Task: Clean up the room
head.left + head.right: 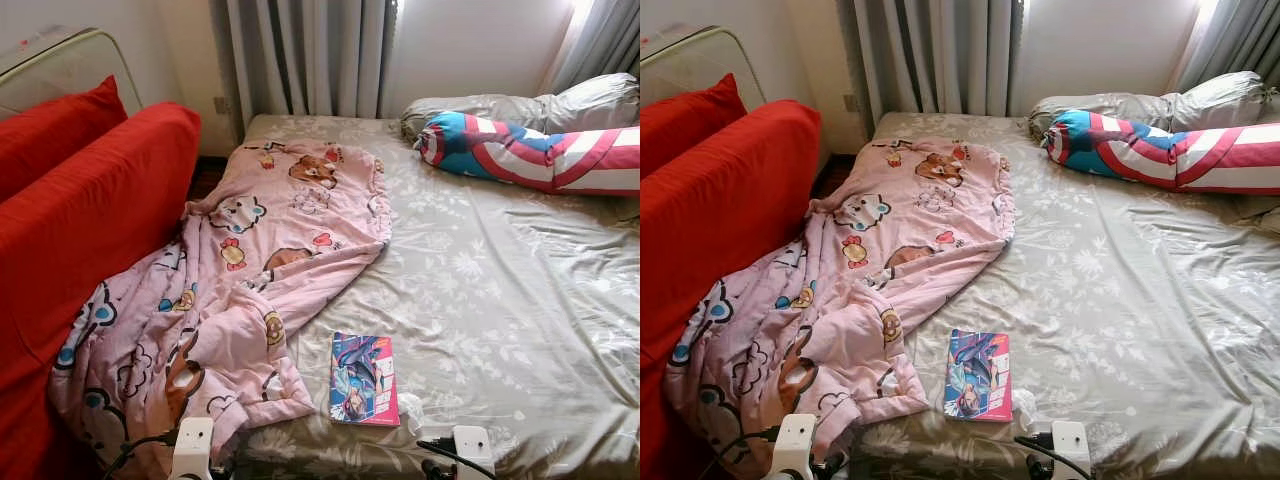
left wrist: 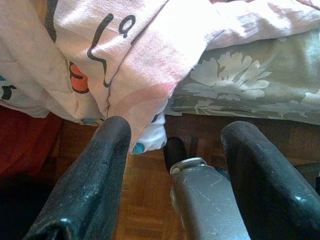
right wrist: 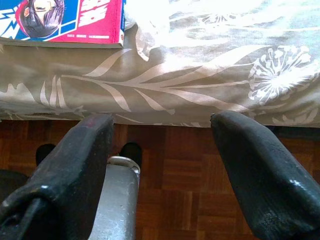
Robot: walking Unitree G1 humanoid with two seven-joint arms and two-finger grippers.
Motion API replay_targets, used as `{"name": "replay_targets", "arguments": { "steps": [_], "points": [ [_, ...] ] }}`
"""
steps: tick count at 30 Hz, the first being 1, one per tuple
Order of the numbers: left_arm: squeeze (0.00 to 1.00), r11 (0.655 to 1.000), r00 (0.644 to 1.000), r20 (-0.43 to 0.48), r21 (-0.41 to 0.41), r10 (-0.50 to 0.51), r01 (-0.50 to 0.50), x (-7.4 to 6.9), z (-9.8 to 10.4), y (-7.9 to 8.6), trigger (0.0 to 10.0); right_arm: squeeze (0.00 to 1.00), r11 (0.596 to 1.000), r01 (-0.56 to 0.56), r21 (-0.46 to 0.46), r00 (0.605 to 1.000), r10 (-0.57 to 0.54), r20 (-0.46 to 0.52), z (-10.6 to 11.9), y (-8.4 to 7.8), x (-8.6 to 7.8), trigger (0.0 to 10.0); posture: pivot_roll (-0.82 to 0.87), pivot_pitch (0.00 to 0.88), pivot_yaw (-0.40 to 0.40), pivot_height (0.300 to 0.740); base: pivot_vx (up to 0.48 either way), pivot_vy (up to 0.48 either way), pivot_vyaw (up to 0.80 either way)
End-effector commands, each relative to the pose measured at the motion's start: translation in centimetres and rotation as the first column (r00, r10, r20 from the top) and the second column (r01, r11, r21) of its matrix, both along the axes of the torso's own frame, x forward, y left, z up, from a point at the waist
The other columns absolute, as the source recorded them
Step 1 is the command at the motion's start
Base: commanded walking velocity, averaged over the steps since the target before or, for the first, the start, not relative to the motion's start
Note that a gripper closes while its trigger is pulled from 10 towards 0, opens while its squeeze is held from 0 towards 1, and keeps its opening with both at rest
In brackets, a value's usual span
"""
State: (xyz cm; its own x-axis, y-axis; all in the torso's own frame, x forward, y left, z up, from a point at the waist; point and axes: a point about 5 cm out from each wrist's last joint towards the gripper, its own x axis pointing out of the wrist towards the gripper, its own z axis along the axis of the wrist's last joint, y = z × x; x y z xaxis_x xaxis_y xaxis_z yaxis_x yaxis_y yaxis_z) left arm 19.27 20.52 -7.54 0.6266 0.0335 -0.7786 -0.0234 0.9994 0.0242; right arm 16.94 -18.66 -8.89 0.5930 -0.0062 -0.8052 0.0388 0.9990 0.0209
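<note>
Bedroom scene: a wide bed with a grey-green floral sheet (image 1: 500,290) sits under grey curtains (image 1: 300,55), with a red fabric sofa (image 1: 80,210) just beside its left edge. A pink cartoon-print blanket (image 1: 250,270) sprawls over the bed's left half and hangs off the near corner. A colourful manga-cover book (image 1: 363,380) lies flat near the foot edge, and a red-white-blue striped bolster pillow (image 1: 540,150) rests by the headboard end. The wrist views add the parquet wood floor (image 3: 200,190) below. The left hand (image 2: 175,150) is spread open in front of the bed, and the right hand (image 3: 160,145) is spread open in front of the bed's near edge.
</note>
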Motion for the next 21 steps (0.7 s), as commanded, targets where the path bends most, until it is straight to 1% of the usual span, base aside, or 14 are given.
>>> {"name": "replay_targets", "arguments": {
  "steps": [1, 12, 15, 21],
  "points": [
    [0.0, 1.0, 1.0, -0.025, -0.001, 0.008, -0.008, -0.49, -0.28, 0.03, 10.0, 0.0, 1.0, 0.002, -0.005, 1.0, -0.002, -0.017, -0.19, -0.11, -0.44, 10.0, -0.11, 0.0, -0.039, 0.74, 0.0, 0.0, 0.0],
    [0.0, 1.0, 1.0, -0.025, -0.001, 0.008, -0.008, -0.49, -0.28, 0.03, 10.0, 0.0, 1.0, 0.002, -0.005, 1.0, -0.002, -0.017, -0.19, -0.11, -0.44, 10.0, -0.11, 0.0, -0.039, 0.74, 0.0, 0.0, 0.0],
    [0.0, 1.0, 1.0, -0.018, -0.018, -0.013, 0.012, -0.33, -0.28, -0.55, 10.0, 0.0, 1.0, -0.008, 0.018, 1.0, 0.008, -0.016, -0.17, 0.05, -0.35, 10.0, -0.11, 0.0, -0.042, 0.74, 0.0, 0.0, 0.0],
    [0.0, 1.0, 1.0, -0.017, -0.019, -0.013, 0.012, -0.31, -0.27, -0.57, 10.0, 0.0, 1.0, -0.006, 0.022, 1.0, 0.006, -0.012, -0.13, 0.09, -0.27, 10.0, -0.11, 0.0, -0.042, 0.74, 0.0, 0.0, 0.0]
  ]
}}
